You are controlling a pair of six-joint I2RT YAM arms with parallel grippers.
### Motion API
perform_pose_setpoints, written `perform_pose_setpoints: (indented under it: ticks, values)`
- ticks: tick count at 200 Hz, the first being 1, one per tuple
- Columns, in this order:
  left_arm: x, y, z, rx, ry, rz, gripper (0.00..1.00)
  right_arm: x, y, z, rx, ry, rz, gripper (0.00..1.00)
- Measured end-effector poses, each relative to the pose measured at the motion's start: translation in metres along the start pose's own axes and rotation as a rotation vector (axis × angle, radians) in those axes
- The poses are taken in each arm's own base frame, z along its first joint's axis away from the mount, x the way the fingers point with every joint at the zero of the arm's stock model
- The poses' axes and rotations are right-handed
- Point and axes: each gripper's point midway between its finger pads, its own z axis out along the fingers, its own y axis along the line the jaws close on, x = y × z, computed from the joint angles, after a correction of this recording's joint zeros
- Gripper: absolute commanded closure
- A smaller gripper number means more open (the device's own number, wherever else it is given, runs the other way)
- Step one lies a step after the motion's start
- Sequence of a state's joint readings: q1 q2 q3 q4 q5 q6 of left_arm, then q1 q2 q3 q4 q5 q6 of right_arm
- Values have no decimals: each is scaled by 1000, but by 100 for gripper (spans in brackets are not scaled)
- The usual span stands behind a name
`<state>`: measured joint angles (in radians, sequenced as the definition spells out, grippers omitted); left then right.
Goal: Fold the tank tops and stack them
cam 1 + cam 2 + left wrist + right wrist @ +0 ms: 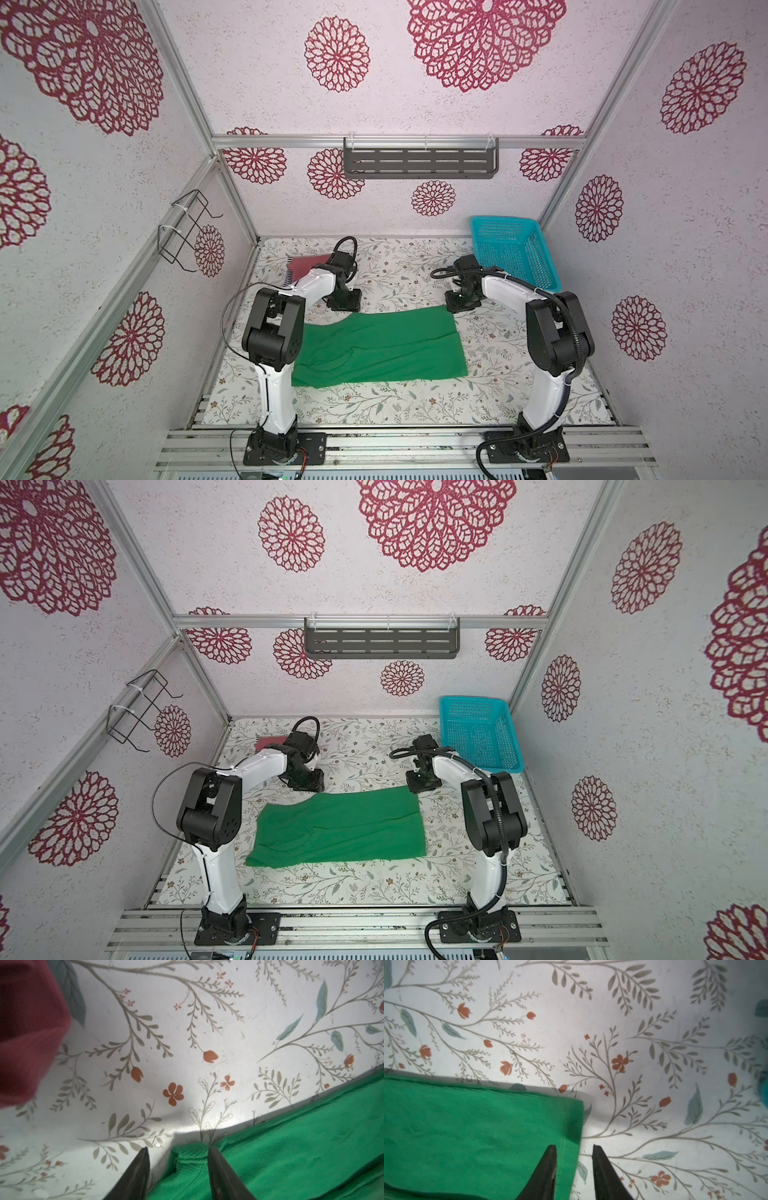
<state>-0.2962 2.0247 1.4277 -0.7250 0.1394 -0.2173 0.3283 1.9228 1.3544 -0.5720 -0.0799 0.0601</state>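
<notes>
Left gripper (345, 306) sits at far underarm corner of bright green cloth tank top (382, 349), which lies flat mid-worktop (407, 274) in both top views. Right gripper (459, 306) at its far-right corner. Dusty red-pink cloth top (307, 264) far left, edge of navy-and-white striped top (288, 277) showing beside it. Teal plastic mesh basket (498, 219) far right.

Left wrist view: left gripper (177, 1148) released, jaws apart, green underarm corner between them.

Right wrist view: right gripper (574, 1145) released, jaws astride green hem edge.
</notes>
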Motion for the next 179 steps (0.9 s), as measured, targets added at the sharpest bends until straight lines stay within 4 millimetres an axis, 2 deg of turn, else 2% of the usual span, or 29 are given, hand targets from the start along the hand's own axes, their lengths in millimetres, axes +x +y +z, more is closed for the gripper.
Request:
perform_pose_setpoints:
  ticks: [35,85,113,133,149,159,179]
  values:
    - [4,-1,6,13,17,-9,57,-12,2,9,-13,-13,-17,66]
    - [5,-5,12,42,28,-28,63,-13,3,26,-27,9,-34,73]
    - [5,-6,14,40,27,-42,74,-13,5,26,-37,9,-39,85]
    - [3,-5,15,37,22,-49,80,-13,6,26,-46,10,-41,100]
    - [2,-6,15,36,18,-51,90,-14,7,26,-47,8,-54,100]
    - [2,-6,15,33,15,-52,100,-14,7,26,-46,5,-63,100]
    - [0,-5,14,21,9,-41,100,-15,5,26,-39,0,-77,100]
